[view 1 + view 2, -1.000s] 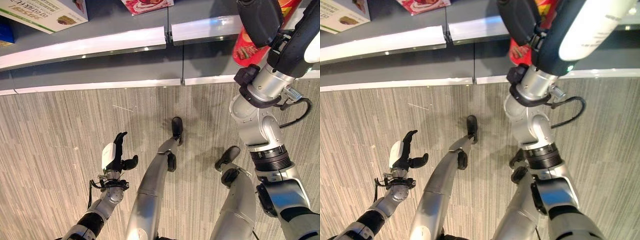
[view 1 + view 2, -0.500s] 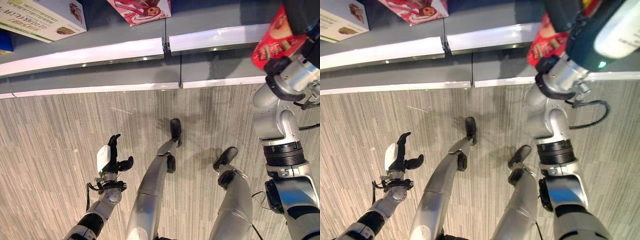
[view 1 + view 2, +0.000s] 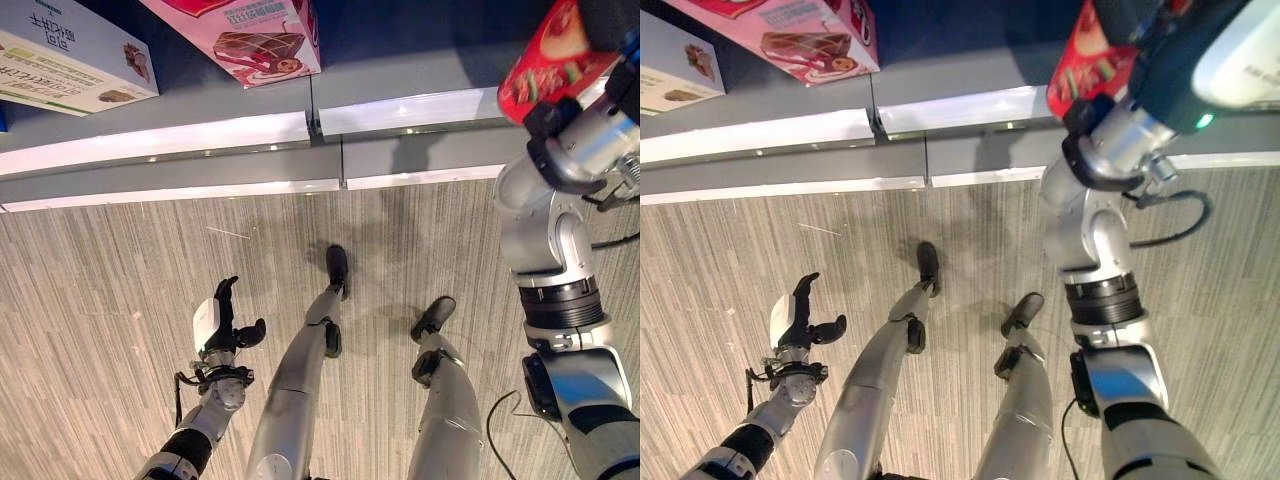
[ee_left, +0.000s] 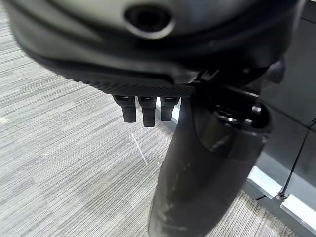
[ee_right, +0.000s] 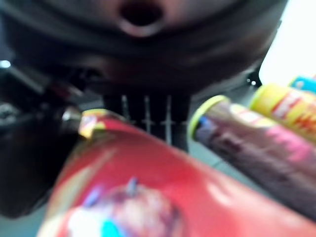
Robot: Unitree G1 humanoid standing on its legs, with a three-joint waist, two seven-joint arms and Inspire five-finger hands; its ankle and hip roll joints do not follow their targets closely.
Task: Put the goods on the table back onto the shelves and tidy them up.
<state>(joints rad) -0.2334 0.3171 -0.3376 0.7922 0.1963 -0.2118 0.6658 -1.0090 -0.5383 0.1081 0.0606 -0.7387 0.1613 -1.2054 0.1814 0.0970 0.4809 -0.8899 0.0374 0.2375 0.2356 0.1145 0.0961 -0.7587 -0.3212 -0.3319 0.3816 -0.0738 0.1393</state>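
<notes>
The tall red cardboard snack canister (image 5: 148, 187) is sitting in the right robot hand (image 3: 1160, 40), whose fingers are wrapping round its body, raised up at the grey metal shelf (image 3: 400, 110). Just beyond that robot hand, a brown canister with a yellow-green rim (image 5: 247, 148) and a yellow one (image 5: 291, 106) are standing upright. Pushing in carelessly risks knocking those two, or catching the shelf edge and loosening the grip. The left robot hand (image 3: 222, 325) is hanging low over the floor, fingers relaxed and holding nothing.
</notes>
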